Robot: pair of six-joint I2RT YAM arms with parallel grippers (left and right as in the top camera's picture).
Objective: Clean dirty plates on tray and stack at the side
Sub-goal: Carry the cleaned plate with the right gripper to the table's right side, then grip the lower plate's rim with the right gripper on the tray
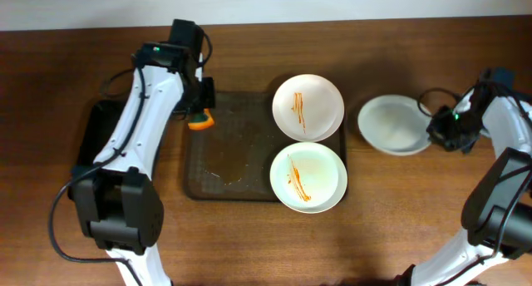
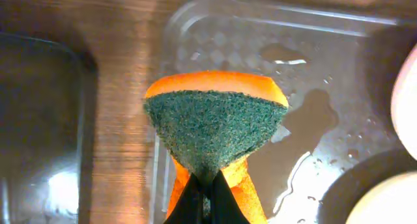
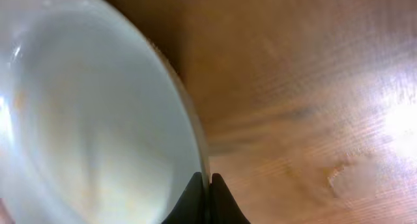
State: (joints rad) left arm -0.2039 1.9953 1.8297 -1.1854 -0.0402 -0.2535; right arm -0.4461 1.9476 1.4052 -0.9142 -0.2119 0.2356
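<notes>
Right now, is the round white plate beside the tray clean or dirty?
Clean: the round white plate shows no orange streaks in either view.

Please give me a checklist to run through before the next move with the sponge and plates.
1. Left tool shut on the sponge: ok.
2. Sponge's green scrub face free and in view: ok.
3. Right tool shut on the clean plate at its rim: ok.
4. Clean plate outside the tray, to its right: ok.
5. Clean plate resting flat on the table: not ok; it is tilted.
6. Plates on the tray clean: not ok; the upper plate and the lower plate both carry orange streaks.
</notes>
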